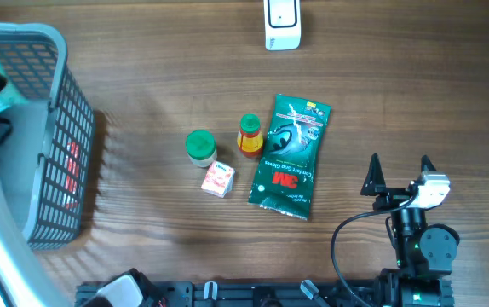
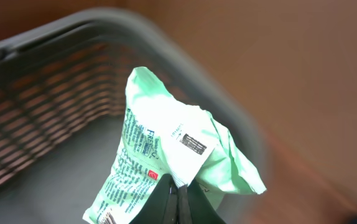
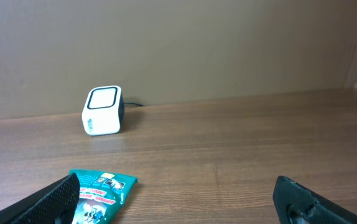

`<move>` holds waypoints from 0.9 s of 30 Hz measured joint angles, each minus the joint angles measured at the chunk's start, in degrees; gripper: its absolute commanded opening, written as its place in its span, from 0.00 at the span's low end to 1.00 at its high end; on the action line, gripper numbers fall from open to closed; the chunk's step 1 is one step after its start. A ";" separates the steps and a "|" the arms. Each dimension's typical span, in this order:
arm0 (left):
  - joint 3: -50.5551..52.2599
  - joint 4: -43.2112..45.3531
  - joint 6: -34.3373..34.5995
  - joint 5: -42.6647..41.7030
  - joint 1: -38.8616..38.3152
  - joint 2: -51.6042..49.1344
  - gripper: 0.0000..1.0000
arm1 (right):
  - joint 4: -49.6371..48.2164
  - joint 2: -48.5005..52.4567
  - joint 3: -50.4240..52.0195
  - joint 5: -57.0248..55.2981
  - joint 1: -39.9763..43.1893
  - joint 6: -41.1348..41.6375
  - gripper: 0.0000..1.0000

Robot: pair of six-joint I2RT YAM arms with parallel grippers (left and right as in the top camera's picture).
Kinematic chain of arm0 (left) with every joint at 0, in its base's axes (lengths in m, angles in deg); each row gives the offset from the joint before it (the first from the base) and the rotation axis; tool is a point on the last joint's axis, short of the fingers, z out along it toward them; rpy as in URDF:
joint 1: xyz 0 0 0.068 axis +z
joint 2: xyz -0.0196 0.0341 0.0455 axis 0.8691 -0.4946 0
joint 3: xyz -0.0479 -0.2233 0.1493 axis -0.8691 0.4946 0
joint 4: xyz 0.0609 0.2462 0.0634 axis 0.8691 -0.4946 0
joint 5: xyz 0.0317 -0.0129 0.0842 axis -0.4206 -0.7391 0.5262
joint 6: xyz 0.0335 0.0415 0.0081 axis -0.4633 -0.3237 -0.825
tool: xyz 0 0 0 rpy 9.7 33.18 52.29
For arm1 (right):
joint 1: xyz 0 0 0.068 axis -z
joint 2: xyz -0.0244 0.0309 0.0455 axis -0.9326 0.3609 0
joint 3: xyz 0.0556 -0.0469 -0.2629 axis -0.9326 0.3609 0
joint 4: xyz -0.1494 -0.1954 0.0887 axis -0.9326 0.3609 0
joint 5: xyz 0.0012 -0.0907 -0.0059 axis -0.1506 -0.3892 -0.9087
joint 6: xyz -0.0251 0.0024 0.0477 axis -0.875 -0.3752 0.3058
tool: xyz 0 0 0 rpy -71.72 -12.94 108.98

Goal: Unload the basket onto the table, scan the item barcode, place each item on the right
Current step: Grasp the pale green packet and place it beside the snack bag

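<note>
basket [image 1: 64,153] far left of 3m packet [image 1: 290,158]. left end effector [image 2: 177,193] over basket, fingers pinched tight on edge of mint-green packet [image 2: 166,143], small black label showing. jar [image 1: 200,146], small box [image 1: 217,179], orange bottle [image 1: 250,135] just left of 3m packet on tabletop [image 1: 142,77]. scanner [image 1: 282,23] beyond 3m packet, well apart. right end effector [image 1: 399,160] right of 3m packet, spread wide, holding nothing.

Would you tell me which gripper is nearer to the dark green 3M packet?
Right. The right gripper, open, is just to the right of the 3M packet; the left gripper is far off at the basket, shut on a pale green pouch.
</note>
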 measured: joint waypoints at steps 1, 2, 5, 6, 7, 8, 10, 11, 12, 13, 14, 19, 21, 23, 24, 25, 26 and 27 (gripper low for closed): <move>-0.02 0.04 0.28 -1.03 -1.60 2.49 0.04 | 0.00 0.00 0.00 -0.02 0.00 0.00 1.00; -0.02 0.00 0.57 -1.49 -3.48 4.81 0.04 | 0.00 0.00 0.00 0.00 0.00 0.00 1.00; -0.31 -1.57 1.27 -3.34 -11.63 10.16 0.04 | 0.00 0.00 0.00 0.00 0.00 0.00 1.00; -0.42 -3.39 1.38 -3.82 -14.82 10.95 0.04 | -0.02 0.00 0.00 -0.02 0.00 0.00 1.00; -0.44 -5.44 1.46 -4.48 -18.27 11.34 0.04 | 0.00 0.00 0.00 0.00 0.00 0.00 1.00; -0.46 -7.04 1.68 -4.85 -20.46 11.28 0.04 | -0.02 0.00 0.00 0.00 0.00 0.00 1.00; -0.33 -11.72 3.48 -4.81 -25.53 9.81 0.04 | 0.00 0.00 0.00 -0.02 0.00 0.00 1.00; -0.17 -12.98 4.48 -4.85 -27.21 9.03 0.04 | 0.00 0.00 0.00 0.00 0.00 0.00 1.00; 0.46 -14.12 5.79 -4.87 -29.20 8.13 0.04 | 0.00 0.00 0.00 0.00 0.00 0.00 1.00; 1.27 -14.86 6.82 -4.85 -30.49 7.50 0.04 | 0.00 0.00 0.00 0.00 0.00 0.00 1.00; 2.49 -15.50 7.82 -4.72 -32.04 7.06 0.04 | -0.02 0.00 0.00 0.00 0.00 0.00 1.00; 14.80 -14.56 13.88 -4.79 -41.53 5.92 0.04 | 0.00 0.00 0.00 -0.02 0.00 0.00 1.00; 20.22 -12.55 17.18 -4.59 -45.24 5.90 0.04 | -0.02 0.00 0.00 -0.02 0.00 0.00 1.00; 25.16 -10.45 21.07 -4.63 -49.20 5.70 0.04 | 0.00 0.00 0.00 0.00 0.00 0.00 1.00; 27.67 -8.15 23.23 -4.50 -51.19 5.70 0.04 | 0.00 0.00 0.00 0.00 0.00 0.00 1.00; 29.70 -6.19 25.05 -4.37 -53.05 5.70 0.04 | -0.02 0.00 0.00 0.00 0.00 0.00 1.00; 32.50 -2.97 27.61 -4.37 -55.76 5.68 0.04 | 0.00 0.00 0.00 0.00 0.00 0.00 1.00; 34.93 -0.04 30.27 -4.37 -58.18 5.66 0.04 | 0.00 0.00 0.00 -0.02 0.00 0.00 1.00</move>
